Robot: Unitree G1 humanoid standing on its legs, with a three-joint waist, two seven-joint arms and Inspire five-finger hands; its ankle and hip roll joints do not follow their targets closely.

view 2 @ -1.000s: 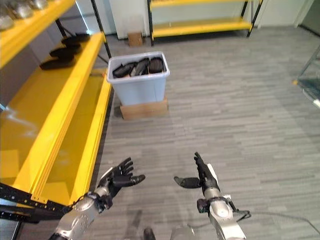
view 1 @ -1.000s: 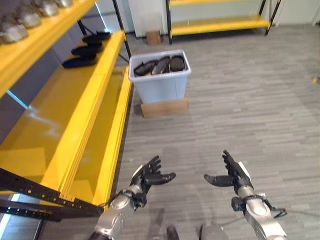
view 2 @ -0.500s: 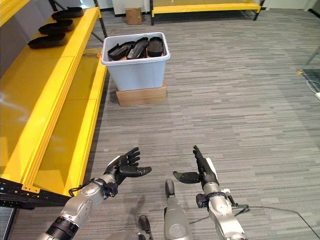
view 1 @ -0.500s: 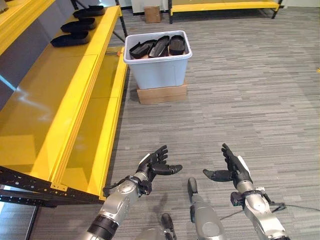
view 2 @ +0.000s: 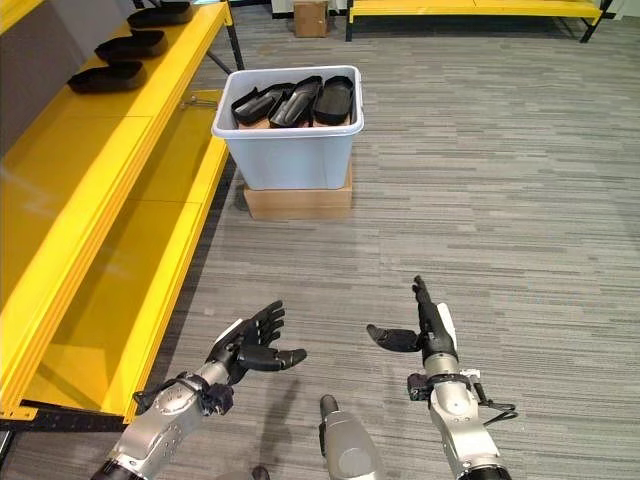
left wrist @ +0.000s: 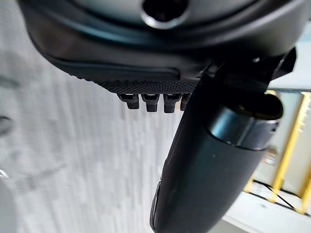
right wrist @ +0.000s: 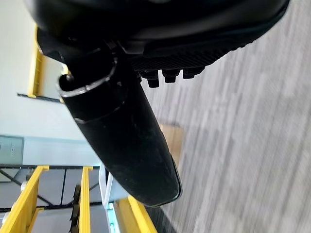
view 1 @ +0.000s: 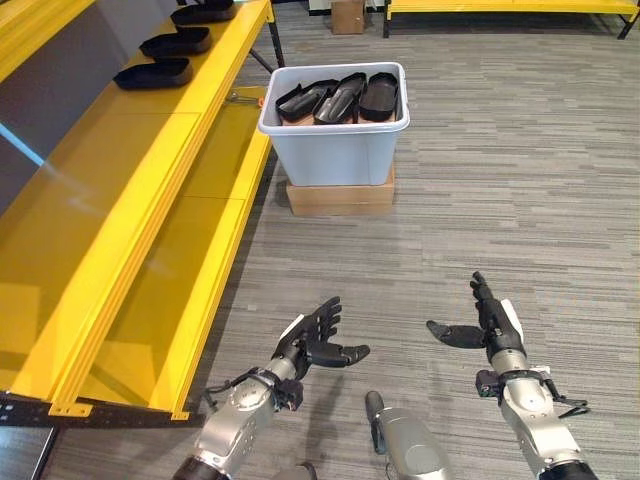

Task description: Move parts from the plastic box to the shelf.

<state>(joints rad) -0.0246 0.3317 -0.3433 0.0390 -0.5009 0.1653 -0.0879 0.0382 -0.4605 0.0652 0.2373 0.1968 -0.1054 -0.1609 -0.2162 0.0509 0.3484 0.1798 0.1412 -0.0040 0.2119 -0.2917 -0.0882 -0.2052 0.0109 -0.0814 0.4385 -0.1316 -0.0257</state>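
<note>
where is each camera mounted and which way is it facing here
Left eye view: on the head, looking down at the plastic box of parts beside the yellow shelf; both open robot hands low in view, left robot hand, right robot hand.
Right eye view: same scene, slightly offset.
Left wrist view: along its hand toward grey floor.
Right wrist view: along its hand toward floor and shelf.

Pale blue plastic box sits well ahead of both hands, black parts leaning inside; three more rest on the yellow shelf.
</note>
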